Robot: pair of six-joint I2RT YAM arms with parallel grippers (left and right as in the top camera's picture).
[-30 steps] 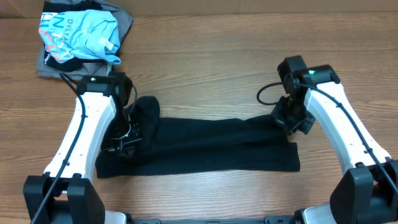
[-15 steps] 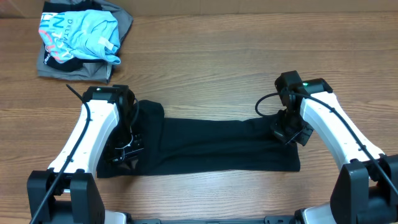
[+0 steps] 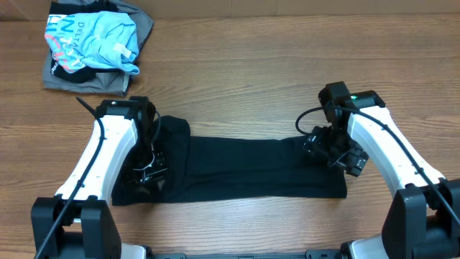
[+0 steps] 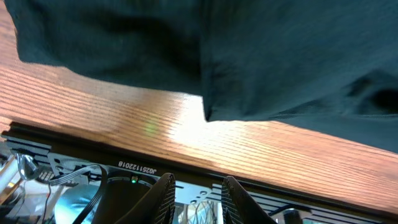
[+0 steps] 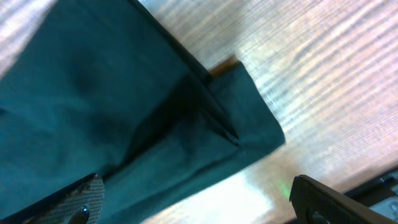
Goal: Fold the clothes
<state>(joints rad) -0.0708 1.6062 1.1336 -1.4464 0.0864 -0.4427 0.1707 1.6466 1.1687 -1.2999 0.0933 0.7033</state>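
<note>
Lying flat, black T-shirt [image 3: 244, 169] long edges straight; right gripper [image 5: 199, 199] spread wide, left gripper [image 4: 198, 191] slightly parted.

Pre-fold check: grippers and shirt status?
Left gripper jaws slightly open, right gripper jaws wide, both empty. Black T-shirt lies in long folded strip. Light blue shirt far corner, clear.

T-shirt [image 3: 244, 169] spread across table [image 3: 251, 72] front, garment pile [image 3: 93, 43] behind, far left
</note>
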